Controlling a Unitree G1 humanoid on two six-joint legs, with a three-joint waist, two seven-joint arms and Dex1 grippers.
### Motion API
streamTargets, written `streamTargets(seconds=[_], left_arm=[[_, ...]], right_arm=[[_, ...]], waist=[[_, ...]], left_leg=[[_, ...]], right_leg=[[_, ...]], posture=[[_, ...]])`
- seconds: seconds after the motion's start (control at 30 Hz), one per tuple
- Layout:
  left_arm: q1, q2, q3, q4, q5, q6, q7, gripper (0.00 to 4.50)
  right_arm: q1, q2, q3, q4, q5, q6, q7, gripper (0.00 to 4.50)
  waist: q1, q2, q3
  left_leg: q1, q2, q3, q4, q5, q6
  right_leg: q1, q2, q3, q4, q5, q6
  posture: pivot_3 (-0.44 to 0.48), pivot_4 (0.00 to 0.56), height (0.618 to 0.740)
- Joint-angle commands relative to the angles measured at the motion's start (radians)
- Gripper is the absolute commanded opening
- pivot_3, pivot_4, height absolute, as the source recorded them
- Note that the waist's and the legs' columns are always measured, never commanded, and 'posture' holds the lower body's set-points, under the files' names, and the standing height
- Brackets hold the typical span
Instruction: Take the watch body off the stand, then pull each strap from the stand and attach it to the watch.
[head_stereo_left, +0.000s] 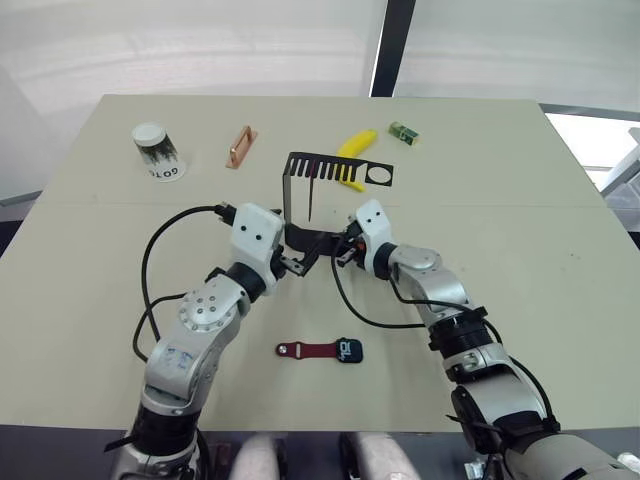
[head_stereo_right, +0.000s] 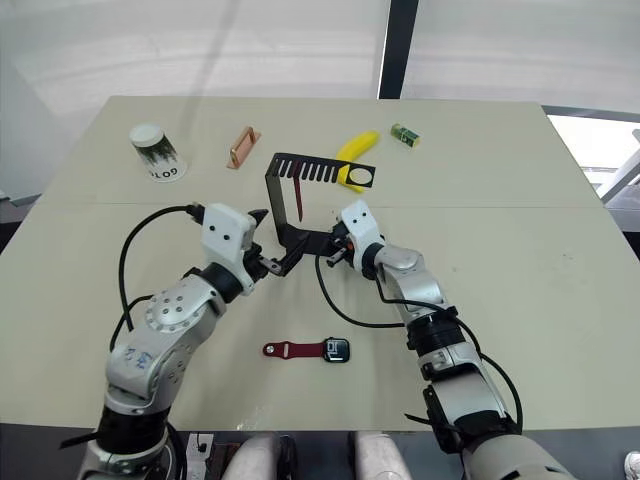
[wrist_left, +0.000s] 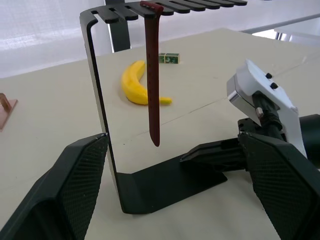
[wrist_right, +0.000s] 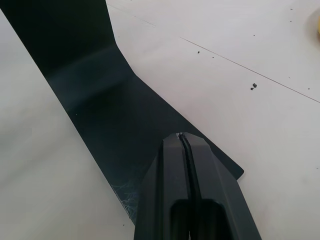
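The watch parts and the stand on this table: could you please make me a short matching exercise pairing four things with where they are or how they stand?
Things:
1. watch body
2. hanging strap
3. right tool
4. left tool

States:
A. shut, pressing on the stand base
B. open, either side of the stand's upright
C. lying on the table, one strap attached
D. dangling from the comb-slotted arm

Pairs: 1-C, 2-D, 3-A, 4-B

Head eyes look down over the table (head_stereo_left: 90, 300); both wrist views closely share the stand (wrist_left: 165, 182).
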Motion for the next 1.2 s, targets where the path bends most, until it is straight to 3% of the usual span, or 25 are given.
streamTargets(seconds=[0.03,0.1,0.2,0.7,1.2], left_arm=[[-0.038,-0.035,-0.011,0.035,0.048,-0.049,0.026,4.5],[-0.053,-0.056,-0.006,0.065,0.065,-0.062,0.037,4.24],[-0.072,-0.082,-0.013,0.109,0.082,-0.077,0.038,3.19],[-0.198,-0.177,-0.022,0.336,0.184,-0.184,0.069,3.19],[-0.273,-0.186,0.003,0.485,0.214,-0.278,0.081,3.19]], right_arm=[[0.029,-0.006,0.013,0.017,-0.026,0.037,-0.012,0.05],[0.033,-0.009,0.015,0.015,-0.029,0.037,-0.011,0.01],[0.04,-0.012,0.014,0.01,-0.03,0.041,-0.012,0.0],[0.045,-0.015,0.013,0.008,-0.043,0.042,-0.015,0.0],[0.049,-0.026,0.015,0.004,-0.048,0.045,-0.011,0.0]], waist=[[0.0,0.0,0.0],[0.0,0.0,0.0],[0.001,0.0,0.0],[0.003,0.0,0.0],[0.004,0.0,0.0]], left_leg=[[0.0,0.0,0.0,0.0,0.0,0.0],[0.0,0.0,0.0,0.0,0.0,0.0],[0.0,0.0,0.0,0.0,0.0,0.0],[0.0,0.0,0.0,0.0,0.0,0.0],[0.0,0.0,0.0,0.0,0.0,0.0]], right_leg=[[0.0,0.0,0.0,0.0,0.0,0.0],[0.0,0.0,0.0,0.0,0.0,0.0],[0.0,0.0,0.0,0.0,0.0,0.0],[0.0,0.0,0.0,0.0,0.0,0.0],[0.0,0.0,0.0,0.0,0.0,0.0]], posture=[[0.0,0.15,0.74],[0.0,0.15,0.74],[0.0,0.15,0.74],[0.0,0.15,0.74],[0.0,0.15,0.74]])
